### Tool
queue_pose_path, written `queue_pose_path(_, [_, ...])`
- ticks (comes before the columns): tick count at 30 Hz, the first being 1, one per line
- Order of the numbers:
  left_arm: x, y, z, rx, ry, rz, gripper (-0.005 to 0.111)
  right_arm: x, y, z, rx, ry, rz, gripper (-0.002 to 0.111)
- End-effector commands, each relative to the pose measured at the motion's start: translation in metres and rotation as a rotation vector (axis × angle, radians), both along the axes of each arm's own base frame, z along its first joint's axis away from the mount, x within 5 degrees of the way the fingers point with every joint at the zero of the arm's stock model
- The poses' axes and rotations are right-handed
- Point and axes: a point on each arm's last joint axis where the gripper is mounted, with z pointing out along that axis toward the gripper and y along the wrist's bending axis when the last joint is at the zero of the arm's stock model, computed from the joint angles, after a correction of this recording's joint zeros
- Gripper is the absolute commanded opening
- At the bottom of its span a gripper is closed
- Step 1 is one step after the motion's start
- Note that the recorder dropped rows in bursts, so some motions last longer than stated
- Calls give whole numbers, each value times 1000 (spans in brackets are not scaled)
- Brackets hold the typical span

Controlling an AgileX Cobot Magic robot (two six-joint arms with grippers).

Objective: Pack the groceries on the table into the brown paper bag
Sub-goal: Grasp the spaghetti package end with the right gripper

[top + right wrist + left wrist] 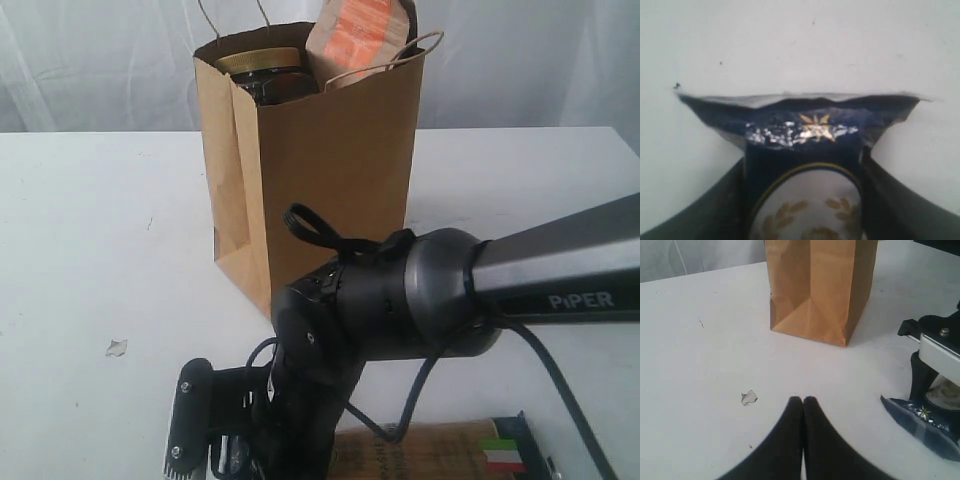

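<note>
The brown paper bag stands upright on the white table, with a gold-lidded jar and a kraft pouch with an orange label sticking out of its top. In front of it my right gripper points down at the near edge, both fingers closing on the sides of the dark blue end of the long spaghetti pack, which lies flat on the table. My left gripper is shut and empty, well above bare table, facing the bag.
A small white pebble-like bit lies on the table left of the right arm, also below and to the left of the left fingertips. The right arm's dark wrist and cable cross in front of the bag's base.
</note>
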Motion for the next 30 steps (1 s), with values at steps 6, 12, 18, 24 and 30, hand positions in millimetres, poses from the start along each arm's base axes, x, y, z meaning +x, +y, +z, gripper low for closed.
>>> queue_pose_path(6, [0,0,-1,-5,1,4,0,-8,-2,0,-14,95,-158,0])
queue_pose_path(12, [0,0,-1,-5,1,4,0,-8,-3,45,141,26,-255,0])
queue_pose_path(18, [0,0,-1,-5,1,4,0,-15,-14,98,290,-27,-301,0])
queue_pose_path(24, [0,0,-1,-5,1,4,0,-27,-31,142,404,-71,-305,0])
queue_pose_path(30, [0,0,-1,-5,1,4,0,-35,-52,167,463,-135,-320,0])
